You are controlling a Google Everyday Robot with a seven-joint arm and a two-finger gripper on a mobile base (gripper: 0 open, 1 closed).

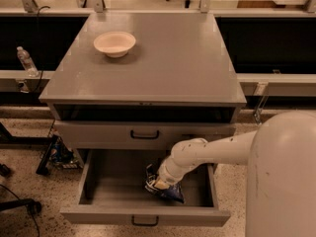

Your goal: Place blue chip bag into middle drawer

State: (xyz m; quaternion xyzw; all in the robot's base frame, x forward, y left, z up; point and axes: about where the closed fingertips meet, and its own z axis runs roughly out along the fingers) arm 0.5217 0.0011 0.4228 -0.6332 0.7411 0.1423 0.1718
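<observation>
The middle drawer of the grey cabinet is pulled open, and its front with the small dark handle faces me. The blue chip bag lies inside it, right of centre, near the front wall. My white arm reaches down into the drawer from the right. My gripper is at the bag's upper left edge, touching it. The wrist hides most of the gripper.
The closed drawer front sits just above the open drawer, under an open dark slot. A cream bowl stands on the cabinet top at the back left. A water bottle stands on the left ledge. Cables and a chair base lie on the floor at left.
</observation>
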